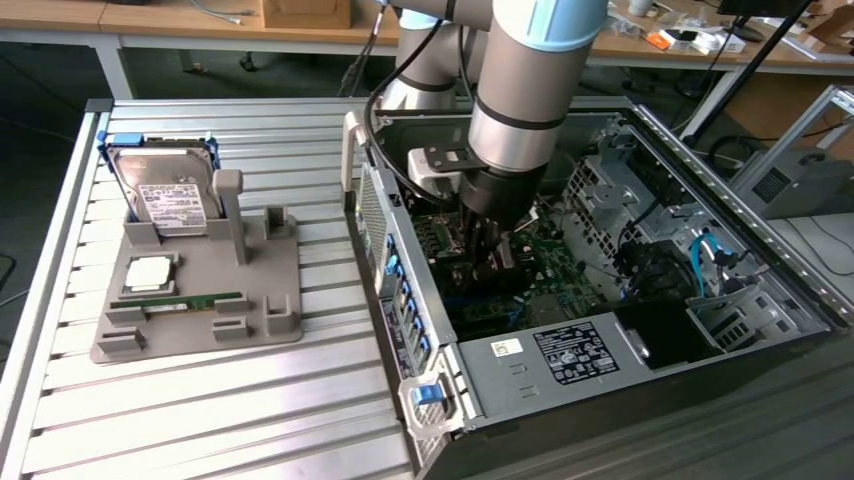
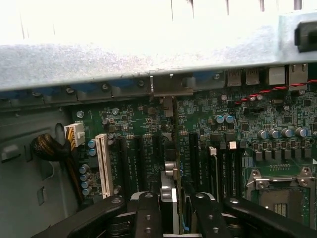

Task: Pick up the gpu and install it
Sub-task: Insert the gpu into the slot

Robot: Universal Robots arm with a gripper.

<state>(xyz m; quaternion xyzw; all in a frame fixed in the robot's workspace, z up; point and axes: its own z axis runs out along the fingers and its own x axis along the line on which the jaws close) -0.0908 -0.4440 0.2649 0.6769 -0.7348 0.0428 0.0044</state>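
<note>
The hand (image 2: 173, 198) is clenched on the gpu (image 2: 170, 171), held edge-on between its fingers, deep in the open computer case (image 1: 641, 420) at the exterior frame's centre. The card's long axis runs from the hand toward the case's rear wall, parallel with the motherboard (image 2: 133, 124) slots below; whether it is seated I cannot tell.

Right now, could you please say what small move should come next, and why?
Probably a short, straight push toward the green motherboard: the black gripper holds the thin dark gpu card edge-on, lined up along a black slot, its silvery bracket at the grey case wall.
</note>
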